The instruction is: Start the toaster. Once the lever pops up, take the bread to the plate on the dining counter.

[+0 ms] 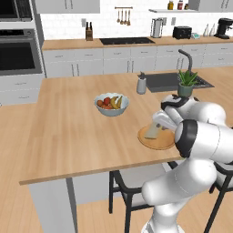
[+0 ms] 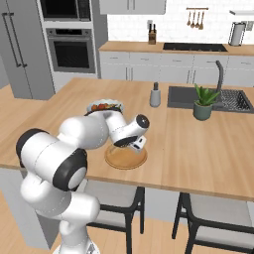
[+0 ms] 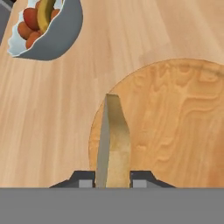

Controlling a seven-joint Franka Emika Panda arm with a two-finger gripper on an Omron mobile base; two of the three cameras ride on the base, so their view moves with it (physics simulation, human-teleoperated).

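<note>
The bread (image 3: 113,140), a thin tan slice seen edge-on, stands upright between my fingertips over the left rim of the round wooden plate (image 3: 183,122). My gripper (image 3: 113,183) is shut on the bread, with both finger pads against its faces. In the left base view the bread (image 1: 152,131) tilts down from the gripper (image 1: 158,126) onto the plate (image 1: 157,142), which lies near the front edge of the dining counter (image 1: 68,132). The plate (image 2: 126,159) lies under my hand (image 2: 138,144). The black toaster (image 1: 182,32) stands on the far back counter.
A white fruit bowl (image 1: 111,103) sits left of and behind the plate. A soap dispenser (image 1: 142,84), a potted plant (image 1: 186,82) and the dark sink (image 1: 168,81) with its faucet lie further back. Dark stools (image 2: 119,198) stand under the counter's near edge.
</note>
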